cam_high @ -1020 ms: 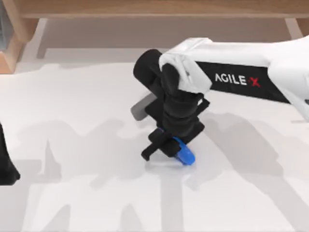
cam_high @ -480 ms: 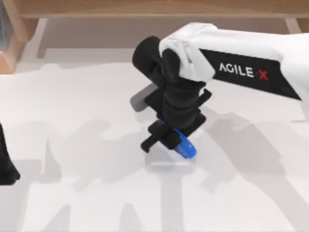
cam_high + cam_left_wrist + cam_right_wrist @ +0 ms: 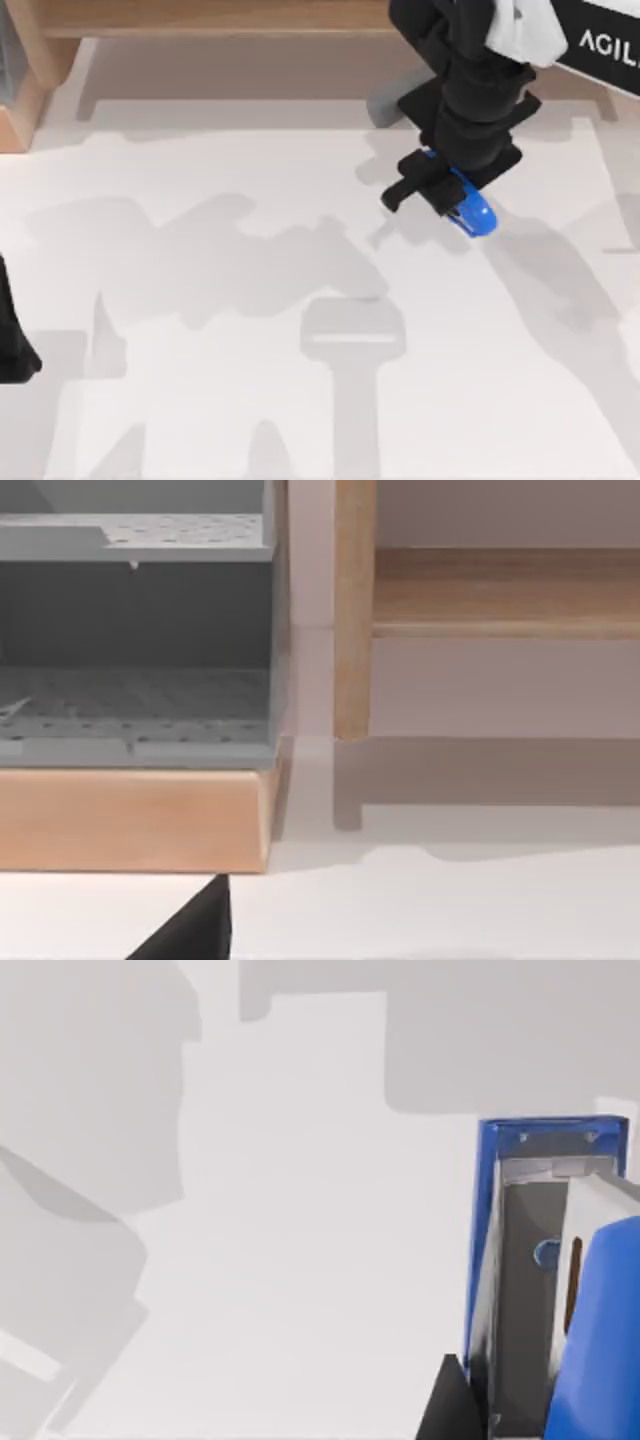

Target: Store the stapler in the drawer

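The right gripper point(image 3: 440, 195), in the upper right of the frame, clamps the stapler point(image 3: 472, 214) in the air to carry it to the drawer.

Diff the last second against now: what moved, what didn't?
The right gripper, shut on the stapler, lifted it off the middle of the table and carried it toward the far right, near the wooden shelf edge. The grip is unchanged. The left arm stayed parked at the left edge.

stapler point(image 3: 472, 214): bright blue, silver strip | right gripper point(image 3: 440, 195): black | table point(image 3: 200, 400): white | shelf frame point(image 3: 130, 820): tan wood
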Motion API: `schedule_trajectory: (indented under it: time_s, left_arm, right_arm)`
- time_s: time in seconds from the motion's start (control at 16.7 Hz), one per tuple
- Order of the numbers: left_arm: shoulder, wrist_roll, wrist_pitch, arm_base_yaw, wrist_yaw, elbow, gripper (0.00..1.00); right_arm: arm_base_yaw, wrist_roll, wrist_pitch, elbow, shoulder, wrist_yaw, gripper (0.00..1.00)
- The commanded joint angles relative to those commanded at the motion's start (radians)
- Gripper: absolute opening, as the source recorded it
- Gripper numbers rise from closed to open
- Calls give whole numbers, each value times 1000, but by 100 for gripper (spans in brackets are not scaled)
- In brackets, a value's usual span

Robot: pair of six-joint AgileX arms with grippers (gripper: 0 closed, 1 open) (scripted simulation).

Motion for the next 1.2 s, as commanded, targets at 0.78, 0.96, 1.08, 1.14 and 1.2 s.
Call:
schedule_trajectory:
  time_s: [0.78,0.96,1.08,1.14,1.2]
  left_arm:
    - [0,0,0,0,0,0,100]
    - [0,0,0,0,0,0,100]
    - [0,0,0,0,0,0,100]
    - [0,0,0,0,0,0,100]
    - [0,0,0,0,0,0,100]
  right_arm:
    - [-715,-235,-206,398,70,96,0]
    - [-796,-243,-195,498,185,50,0]
    - [-832,-237,-200,537,269,13,0]
    - [-845,-231,-206,548,310,-5,0]
    - [-853,-225,-215,555,346,-22,0]
